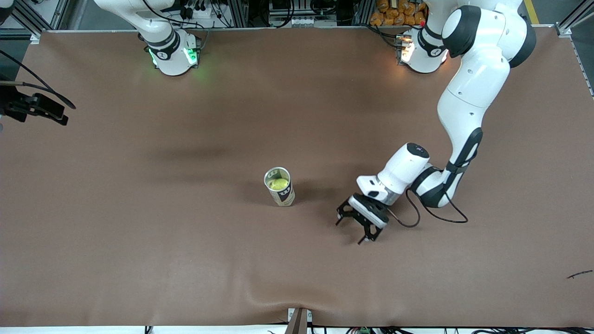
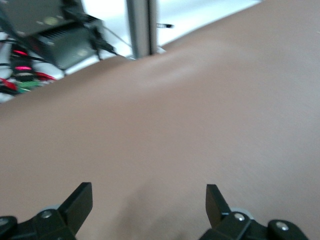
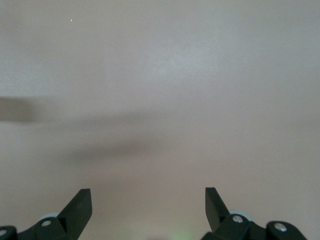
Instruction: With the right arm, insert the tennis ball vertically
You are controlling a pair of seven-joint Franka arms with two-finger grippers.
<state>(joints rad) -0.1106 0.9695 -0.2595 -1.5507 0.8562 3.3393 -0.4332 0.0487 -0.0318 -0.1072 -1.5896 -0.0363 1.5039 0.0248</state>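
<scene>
An open tennis-ball can [image 1: 284, 195] stands upright near the middle of the table. A yellow-green tennis ball [image 1: 277, 183] sits inside it, just below the rim. My right gripper [image 1: 62, 119] is up in the air over the right arm's end of the table, away from the can. Its wrist view shows it [image 3: 148, 202] open and empty over bare table. My left gripper [image 1: 349, 233] hangs low over the table beside the can, toward the left arm's end. It is open and empty in its wrist view [image 2: 149, 200]. Neither wrist view shows the can.
The brown table cover [image 1: 185, 260] has a raised wrinkle at the edge nearest the front camera. A small dark scrap [image 1: 579, 274] lies near the left arm's end. A metal post and electronics [image 2: 60, 35] show past the table edge in the left wrist view.
</scene>
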